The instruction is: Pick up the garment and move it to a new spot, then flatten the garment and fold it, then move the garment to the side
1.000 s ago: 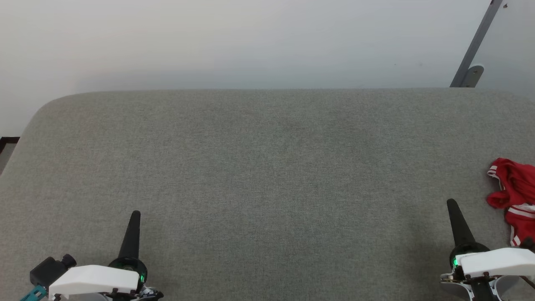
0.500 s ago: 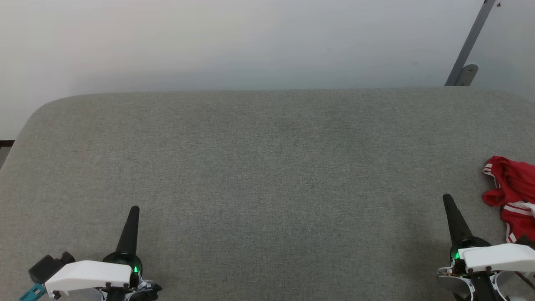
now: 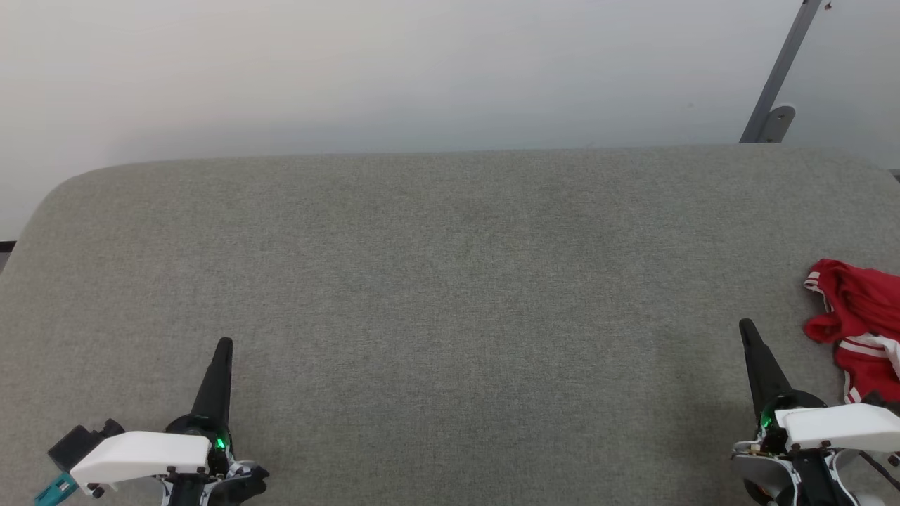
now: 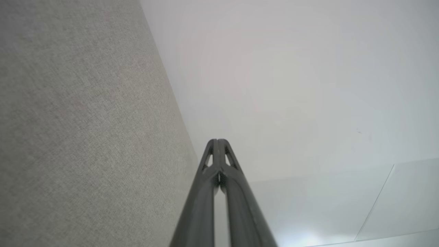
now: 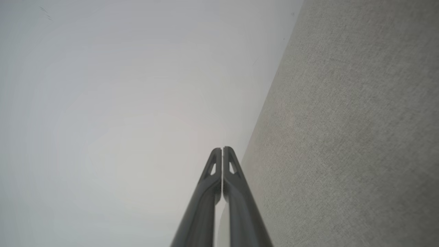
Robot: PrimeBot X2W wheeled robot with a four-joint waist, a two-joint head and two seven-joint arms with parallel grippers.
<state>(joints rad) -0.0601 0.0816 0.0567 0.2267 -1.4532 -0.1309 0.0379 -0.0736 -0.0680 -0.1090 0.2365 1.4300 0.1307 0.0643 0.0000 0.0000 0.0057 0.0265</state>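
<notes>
At the right of the bench (image 3: 450, 281), the garment (image 3: 854, 320) runs out of frame; left hand (image 3: 224, 344) and right hand (image 3: 745, 326) are closed, empty.

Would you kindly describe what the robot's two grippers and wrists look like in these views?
The left gripper and right gripper each taper to a slim dark point, with triangular cut-outs near the tips of the fingers. Each has a round black base with a green light and a white wrist cover. The left wrist also carries a black block and a teal connector.
</notes>
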